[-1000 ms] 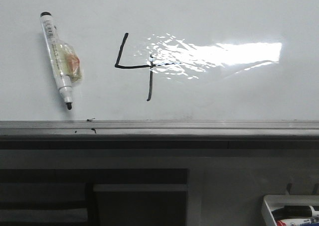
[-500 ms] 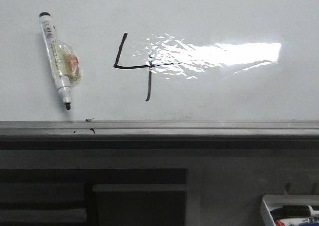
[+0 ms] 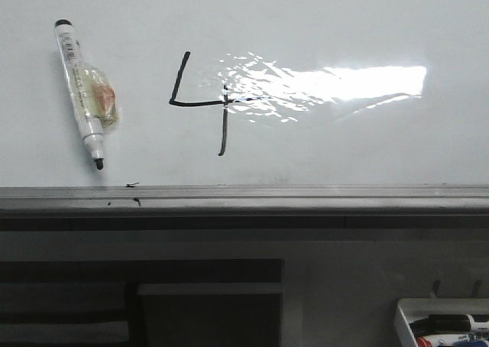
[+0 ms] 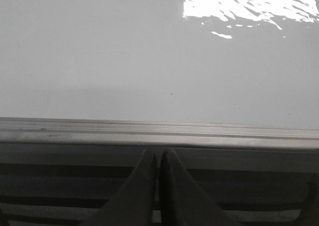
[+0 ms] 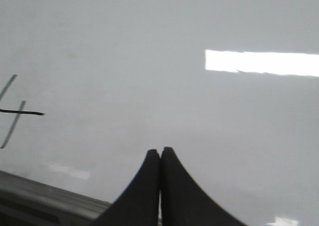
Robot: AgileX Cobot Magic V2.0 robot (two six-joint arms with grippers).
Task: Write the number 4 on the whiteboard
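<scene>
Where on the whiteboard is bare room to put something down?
The whiteboard is bare right of the number 4, through the glare patch to the right edge, and along the strip above. The left is more crowded: a marker lies there. The small tray already holds markers.

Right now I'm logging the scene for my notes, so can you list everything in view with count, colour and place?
whiteboard: one, glossy white with a bright glare patch, filling the upper part of the front view.
number 4: one, thin black strokes, drawn on the board left of the glare.
marker: one, white barrel with black tip pointing down, uncapped, lying on the board left of the 4.
edge rail: one, grey metal, along the board's near edge.
marker tray: one, white, holding markers, bottom right corner of the front view.
left gripper: one, dark fingers closed together, empty, at the rail.
right gripper: one, dark fingers closed together, empty, over the board.
</scene>
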